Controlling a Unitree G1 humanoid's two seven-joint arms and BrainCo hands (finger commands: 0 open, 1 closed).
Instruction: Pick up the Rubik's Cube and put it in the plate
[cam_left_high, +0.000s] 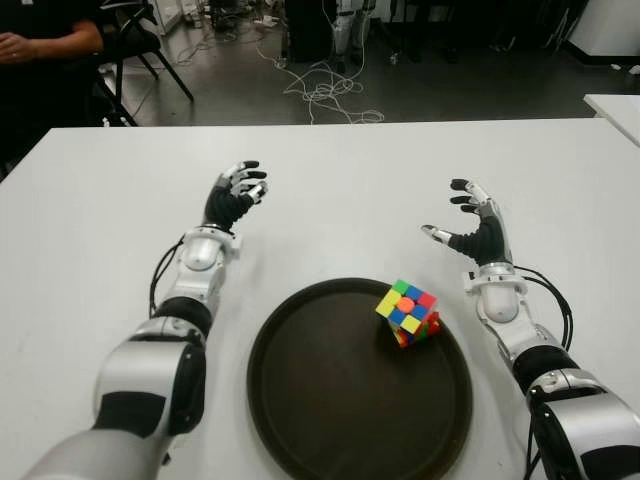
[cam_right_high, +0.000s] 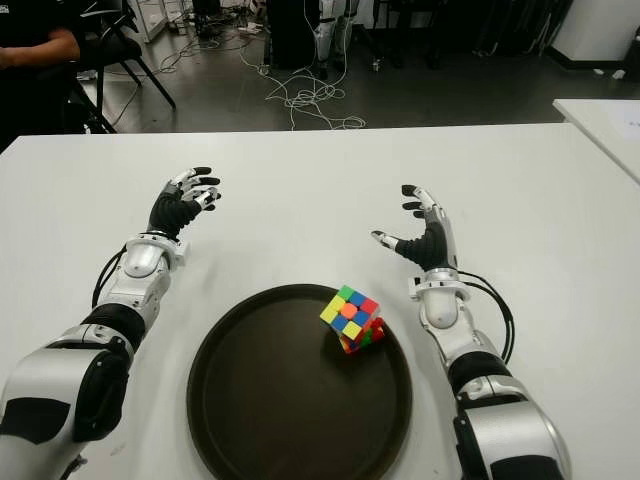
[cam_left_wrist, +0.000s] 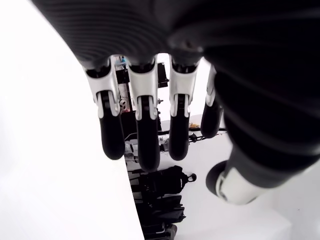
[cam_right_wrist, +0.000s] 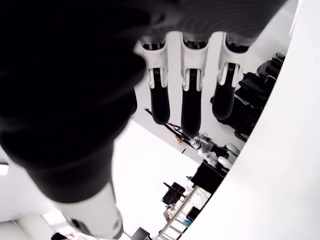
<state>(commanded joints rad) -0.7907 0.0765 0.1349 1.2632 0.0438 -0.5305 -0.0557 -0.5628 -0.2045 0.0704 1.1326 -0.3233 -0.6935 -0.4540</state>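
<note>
The right hand (cam_left_high: 478, 222) was positioned above the white table (cam_left_high: 360, 180), beyond the far right rim of the plate (cam_left_high: 300, 400) and apart from it. Its fingers (cam_right_wrist: 191, 107) were extended and spread, with the thumb held out toward the plate side; nothing was held in it. The right wrist view confirmed straight, separated fingers with no object between them.

The left hand (cam_left_high: 236, 195) was positioned above the table, beyond the far left rim of the plate and well apart from it. Its fingers (cam_left_wrist: 147, 140) were loosely extended with a slight curl at the tips, and the hand was empty. The left wrist view showed four fingers hanging straight and the thumb to one side, with nothing in the grasp.

The Rubik's Cube (cam_left_high: 408, 312) was inside the plate, at its far right portion, just within the rim. The cube was turned at an angle, lying flat on a face. It was nearer to the right hand than to the left, and neither hand touched it.

The plate was dark, round and shallow, and lay on the table between the two forearms.

Beyond the far table edge, well away from the plate, cables (cam_left_high: 325, 90) lay on the floor and a seated person (cam_left_high: 40, 45) was partly visible at the left
</note>
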